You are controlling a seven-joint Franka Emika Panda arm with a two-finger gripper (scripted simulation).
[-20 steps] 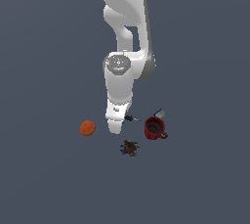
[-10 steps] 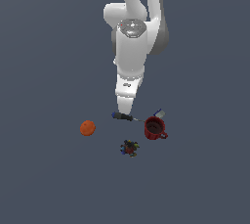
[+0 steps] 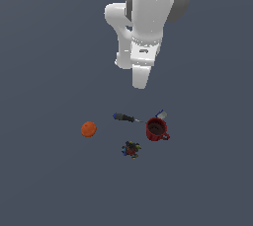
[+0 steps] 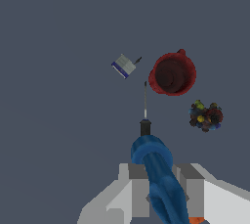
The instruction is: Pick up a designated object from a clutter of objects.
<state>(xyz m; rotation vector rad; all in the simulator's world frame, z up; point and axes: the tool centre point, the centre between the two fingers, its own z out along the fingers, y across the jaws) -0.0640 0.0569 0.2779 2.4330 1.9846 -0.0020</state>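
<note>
The white Panda arm (image 3: 148,13) fills the upper middle of the exterior view, its thick links stacked and foreshortened, narrowing to the wrist and the claw (image 3: 140,83), which points down toward the frame's centre and hangs well above the floor. In the wrist view the claw (image 4: 167,171) sits at the lower middle of the frame, its two grey fingers (image 4: 139,189) standing parallel and apart, with the pale hand body spreading into the lower right corner.

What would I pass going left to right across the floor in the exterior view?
Ball → screwdriver → mug
</note>
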